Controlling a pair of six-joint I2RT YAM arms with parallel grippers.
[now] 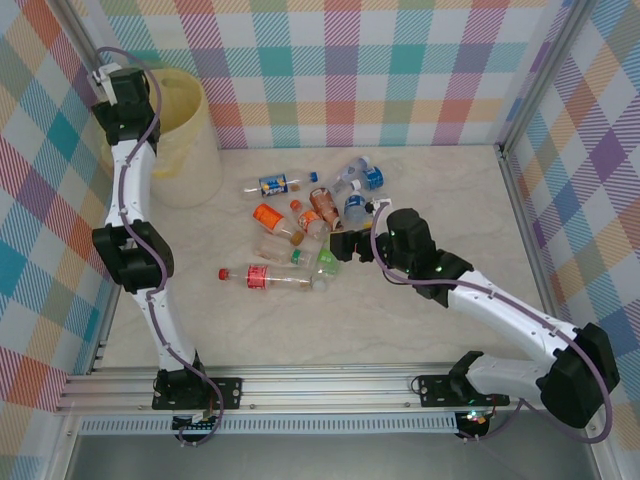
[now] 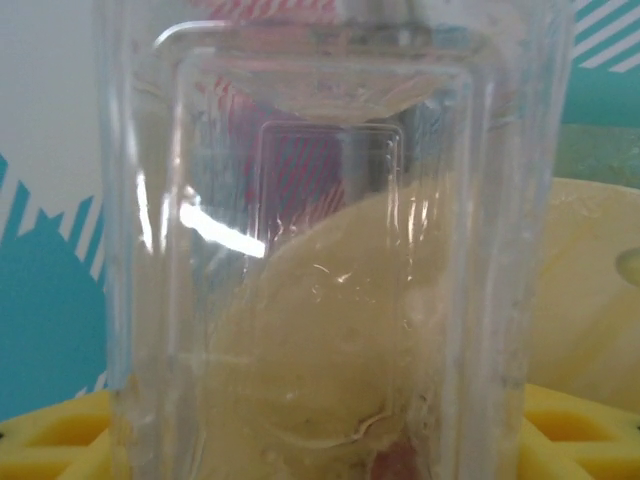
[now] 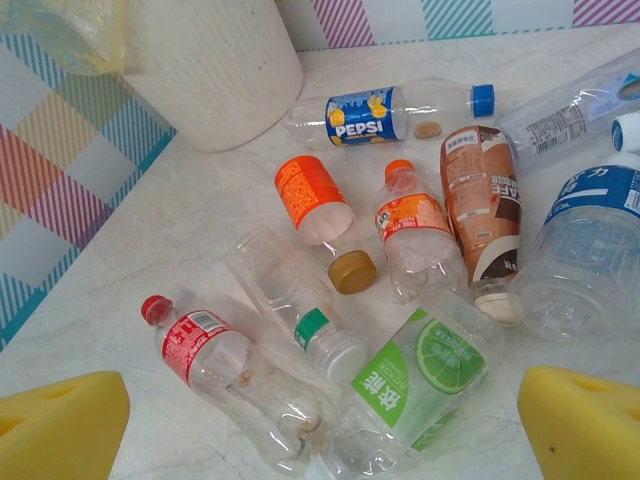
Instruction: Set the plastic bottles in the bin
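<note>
Your left claw [image 1: 108, 80] is up over the bin [image 1: 195, 150]. A clear bottle [image 2: 320, 250] stands between its yellow pads [image 2: 50, 440]. You cannot tell if the pads squeeze it or just sit beside it. Your right claw [image 1: 340, 245] is wide open with nothing in it. It hangs well above the pile of bottles [image 1: 300, 225] lying on the table [image 1: 400, 330], close to the green-label bottle [image 3: 420, 380].

A pale table [image 1: 300, 330] is sitting inside bright checked walls [image 1: 350, 70], and a shiny metal rail [image 1: 330, 385] is running along its near edge.
</note>
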